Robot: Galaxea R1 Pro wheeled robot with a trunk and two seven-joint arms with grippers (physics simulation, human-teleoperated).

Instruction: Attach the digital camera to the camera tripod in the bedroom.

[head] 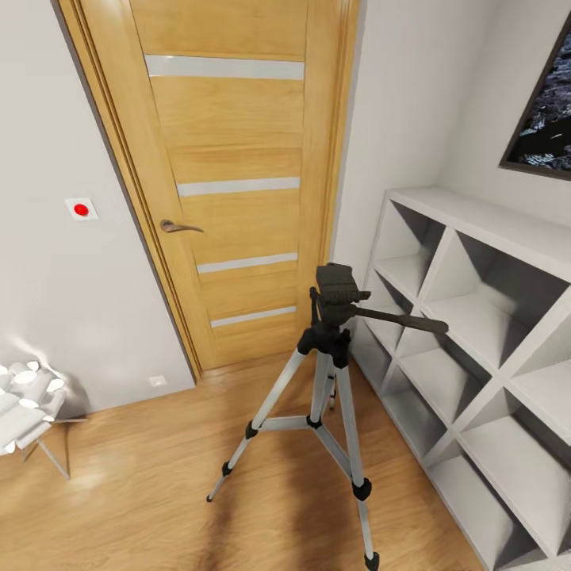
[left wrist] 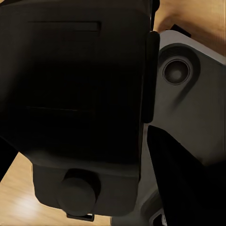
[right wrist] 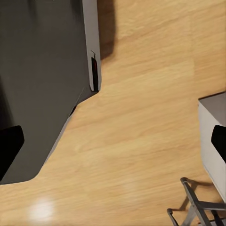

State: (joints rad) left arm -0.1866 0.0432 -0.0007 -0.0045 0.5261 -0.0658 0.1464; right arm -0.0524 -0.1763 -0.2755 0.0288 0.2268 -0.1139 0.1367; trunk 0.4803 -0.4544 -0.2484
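Observation:
The camera tripod (head: 333,373) stands on the wood floor between the door and the shelving, with silver legs spread, a bare black head (head: 336,279) and its pan handle (head: 400,319) pointing right. In the left wrist view a black boxy body with a round knob, apparently the digital camera (left wrist: 80,94), sits very close between the dark fingers (left wrist: 181,181) of my left gripper (left wrist: 89,169). Its red button is hidden. My right gripper (right wrist: 113,141) hangs over bare floor, its dark fingertips at the two side edges of the right wrist view and nothing between them.
A wooden door (head: 238,182) is shut behind the tripod. White open shelving (head: 476,349) runs along the right wall. A small side table with a white lamp (head: 28,404) stands at the left. A grey part of my own body (right wrist: 42,84) shows beside the floor.

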